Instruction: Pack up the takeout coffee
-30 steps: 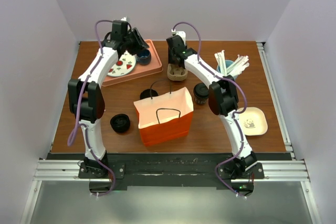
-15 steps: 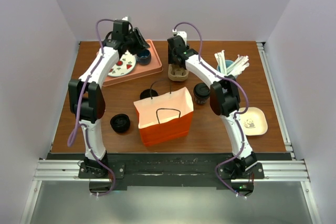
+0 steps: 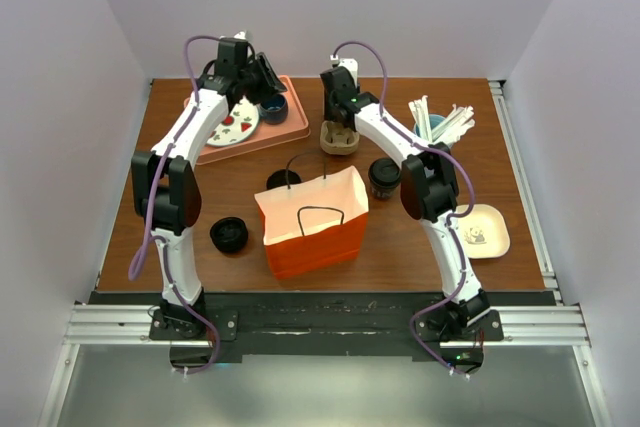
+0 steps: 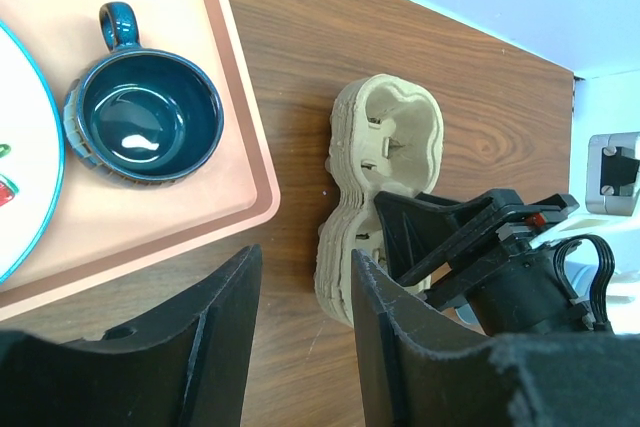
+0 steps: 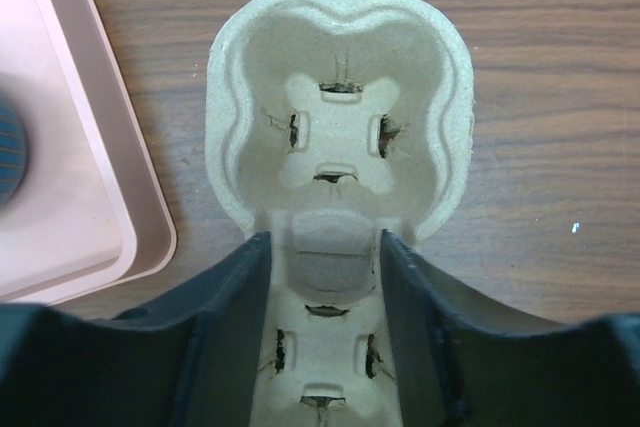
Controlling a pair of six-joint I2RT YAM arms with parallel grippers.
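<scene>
The takeout coffee [image 3: 383, 175], a dark cup with a black lid, stands on the table right of the orange paper bag [image 3: 310, 222]; neither gripper touches it. My right gripper [image 5: 325, 242] is down on the pulp cup carrier [image 5: 340, 117], its fingers [image 5: 250, 277] part open astride the ridge between the two cup wells. The carrier [image 3: 338, 137] rests on the table. My left gripper [image 4: 305, 277] hovers open over bare wood between the pink tray [image 4: 250, 197] and the carrier [image 4: 385, 137], with nothing in it.
A blue mug [image 4: 150, 122] and a painted plate [image 3: 232, 125] lie on the tray. A second dark cup [image 3: 283, 180] stands behind the bag, a low black round piece [image 3: 229, 234] to its left. A cup of straws [image 3: 440, 125] and a small dish [image 3: 480, 230] are on the right.
My right wrist has edged slightly toward the back over the carrier. The carrier, the bag and the left arm have stayed where they were.
</scene>
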